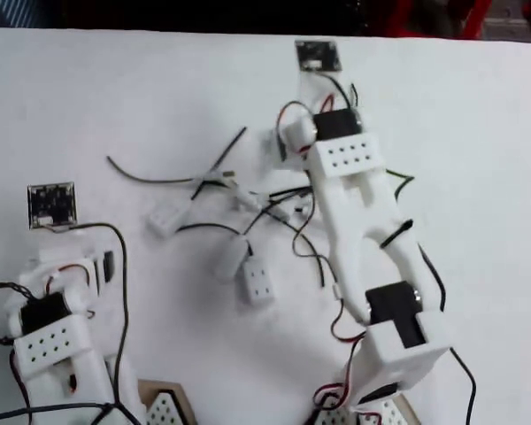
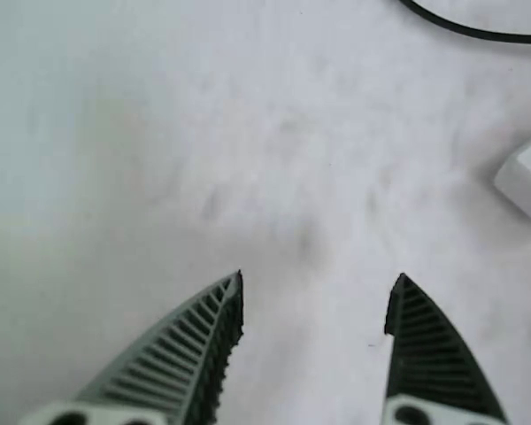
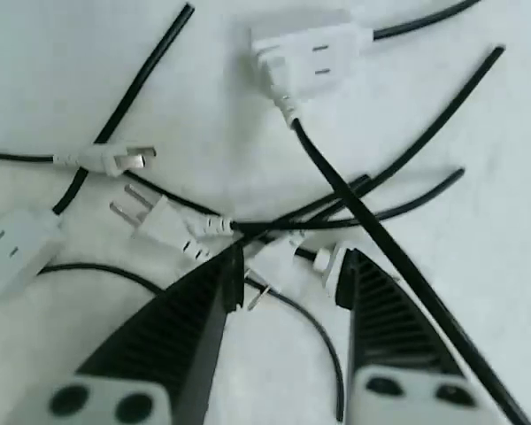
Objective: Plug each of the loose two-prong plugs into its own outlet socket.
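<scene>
Right gripper (image 3: 289, 266), jaws spread wide, poised low over a tangle of thin black cables (image 3: 398, 168) on the white table (image 2: 159, 133). A small white two-prong plug (image 3: 267, 258) lies between its fingertips, not yet pinched, and one cable runs slantwise just beside one jaw. A second white plug (image 3: 164, 223) and a third white plug (image 3: 115, 160), both with bare metal prongs, lie near by. A white rectangular outlet socket (image 3: 314, 53) sits beyond the tangle, with another white socket block (image 3: 9, 248) at its fringe. One plug appears seated in the socket beyond the tangle. Left gripper (image 2: 317, 285), jaws likewise apart and holding nothing, hangs over bare table, with the corner of a white socket housing (image 2: 527, 181) close by. Likely hazards: closing here may trap a crossing cable along with the plug, giving a weak, skewed hold. Lifting may drag the neighbouring plugs and sockets through the interlaced leads. A plug gripped off-axis would meet the slots with tilted prongs. A light, unanchored socket block would probably slide away under insertion force unless the other arm braces it.
</scene>
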`<action>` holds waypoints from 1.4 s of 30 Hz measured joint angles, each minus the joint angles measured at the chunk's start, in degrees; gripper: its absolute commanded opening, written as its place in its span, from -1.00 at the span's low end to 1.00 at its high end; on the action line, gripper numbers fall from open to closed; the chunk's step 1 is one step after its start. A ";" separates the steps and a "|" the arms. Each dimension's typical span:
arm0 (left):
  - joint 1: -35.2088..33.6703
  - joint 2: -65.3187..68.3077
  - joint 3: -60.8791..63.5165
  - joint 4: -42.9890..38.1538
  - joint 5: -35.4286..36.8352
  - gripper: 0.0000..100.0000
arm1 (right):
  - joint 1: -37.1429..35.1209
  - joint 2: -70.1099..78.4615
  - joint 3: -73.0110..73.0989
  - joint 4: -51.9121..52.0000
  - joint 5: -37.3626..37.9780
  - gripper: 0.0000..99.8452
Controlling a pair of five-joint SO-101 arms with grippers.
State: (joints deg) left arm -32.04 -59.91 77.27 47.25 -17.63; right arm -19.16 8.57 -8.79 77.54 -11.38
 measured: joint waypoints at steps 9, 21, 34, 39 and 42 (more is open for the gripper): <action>0.00 0.00 0.00 0.00 0.00 -0.48 | -5.54 -0.09 5.54 4.48 -6.77 -0.66; 0.00 0.00 0.00 0.00 0.00 -0.48 | -6.68 -0.09 17.76 -8.35 -14.24 -0.66; 0.00 0.00 0.00 0.00 0.00 -0.48 | -6.59 -0.09 26.73 -22.07 -19.34 -0.66; 0.00 0.00 0.00 0.00 0.00 -0.48 | -5.98 4.66 26.64 -25.76 -20.48 -0.67; 0.00 0.00 0.00 0.00 0.00 -0.48 | -5.10 8.18 24.62 -25.49 -20.48 -0.79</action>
State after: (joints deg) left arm -32.04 -59.91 77.27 47.25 -17.63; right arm -24.26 16.75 15.82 52.04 -31.87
